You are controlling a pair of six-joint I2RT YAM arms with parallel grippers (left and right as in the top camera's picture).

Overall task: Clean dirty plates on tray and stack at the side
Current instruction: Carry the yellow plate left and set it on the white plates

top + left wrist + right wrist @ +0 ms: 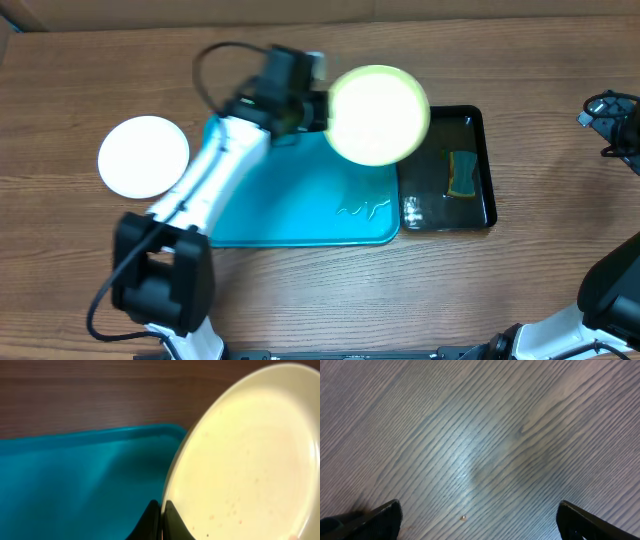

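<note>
The left gripper (320, 106) is clamped on the left rim of the pale yellow-green plate (378, 115). It holds the plate raised over the far right corner of the turquoise tray (290, 215), next to the black tray (489, 190), and the faint reddish specks on the plate's face in the wrist view are possibly leftover dirt. A white plate (143, 156) lies flat on the table (80, 280) left of the turquoise tray and apart from it, while the right gripper (612, 122) hangs at the far right over bare wood, jaws spread wide and holding nothing.
</note>
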